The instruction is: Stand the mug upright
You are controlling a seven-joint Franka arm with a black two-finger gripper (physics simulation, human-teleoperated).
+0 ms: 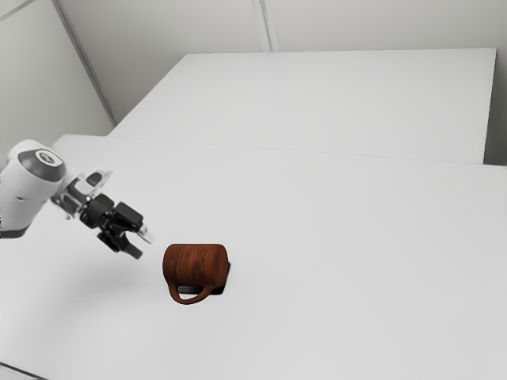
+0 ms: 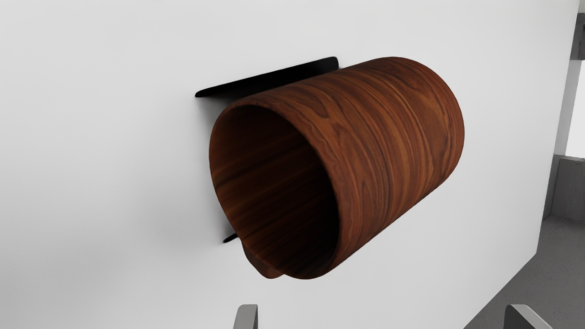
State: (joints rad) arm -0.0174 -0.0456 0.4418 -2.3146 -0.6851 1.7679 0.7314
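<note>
The mug is laid on its side on the desk, not stood upright. Its body is shaped as a plain cylinder with softly rounded edges and is covered in reddish-brown wood grain, streaked with darker wavy bands that are wrapped around it. The round mouth is turned toward the arm, and in the wrist view the hollow inside is seen, striped with brown and deeply shaded. A curved handle of the same wood is set on the side nearest the exterior camera.

Beneath and beside the mug, a flat black piece with rounded corners is partly hidden by it; what it is cannot be told. The desk around the mug is finished in smooth, matte pale grey.

The fingers are spread wide, with nothing pinched between them, and are held near the mug's mouth, apart from it. They are tipped in flat grey, and mounted on a blocky black gripper body, carried by the glossy white arm, which is banded with dark grey.
</note>
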